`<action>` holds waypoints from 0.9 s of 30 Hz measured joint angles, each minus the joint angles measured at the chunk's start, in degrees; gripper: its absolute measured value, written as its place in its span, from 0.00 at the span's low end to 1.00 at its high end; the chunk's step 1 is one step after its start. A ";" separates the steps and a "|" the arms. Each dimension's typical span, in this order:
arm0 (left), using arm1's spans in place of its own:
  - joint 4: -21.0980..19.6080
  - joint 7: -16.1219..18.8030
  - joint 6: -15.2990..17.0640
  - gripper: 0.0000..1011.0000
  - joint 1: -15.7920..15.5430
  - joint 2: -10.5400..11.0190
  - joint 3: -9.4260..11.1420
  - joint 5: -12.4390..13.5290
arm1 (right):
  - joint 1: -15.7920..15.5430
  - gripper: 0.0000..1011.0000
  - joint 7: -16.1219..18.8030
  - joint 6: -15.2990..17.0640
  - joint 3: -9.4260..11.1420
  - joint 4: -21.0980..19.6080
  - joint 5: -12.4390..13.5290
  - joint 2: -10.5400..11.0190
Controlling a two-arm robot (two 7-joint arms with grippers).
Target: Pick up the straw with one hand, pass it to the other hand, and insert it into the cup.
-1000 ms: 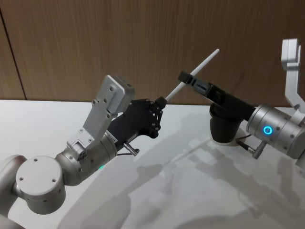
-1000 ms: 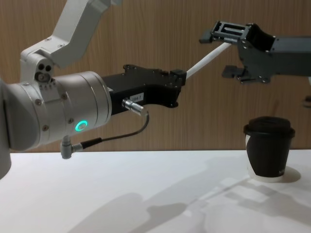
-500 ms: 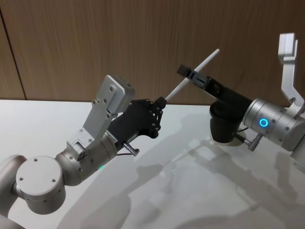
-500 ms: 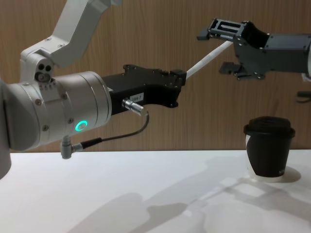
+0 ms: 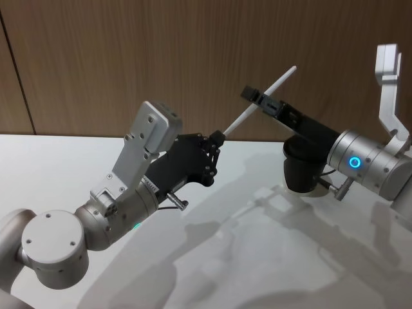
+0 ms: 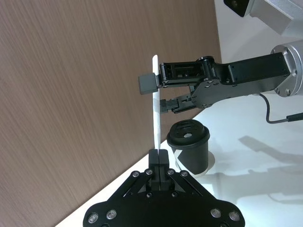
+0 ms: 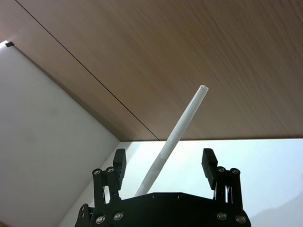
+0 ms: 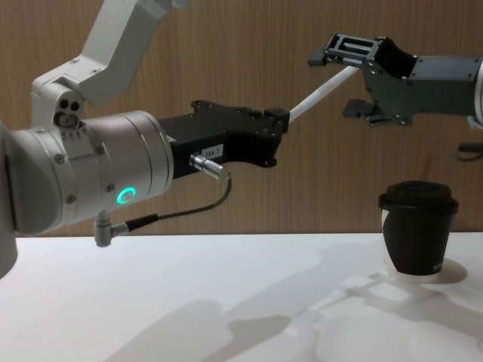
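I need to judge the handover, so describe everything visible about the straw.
The straw is a thin, straight white tube, open at its upper end. The left gripper is shut on its lower end, holding it in the air, slanting up toward the robot's right. Its upper part passes between the open fingers of the right gripper, not clamped. It is clear of the cup.

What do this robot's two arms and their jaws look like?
The left gripper is flat and black with screw heads and a small white label, on a bulky silver-grey cylinder bearing a green glowing ring and a dark cable. The right gripper has black two-finger jaws on a silver-grey wrist with a blue glowing ring.
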 joint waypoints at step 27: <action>0.00 0.00 0.00 0.00 0.00 0.00 0.00 0.00 | 0.21 0.47 -0.64 -0.44 -0.26 0.41 0.63 0.03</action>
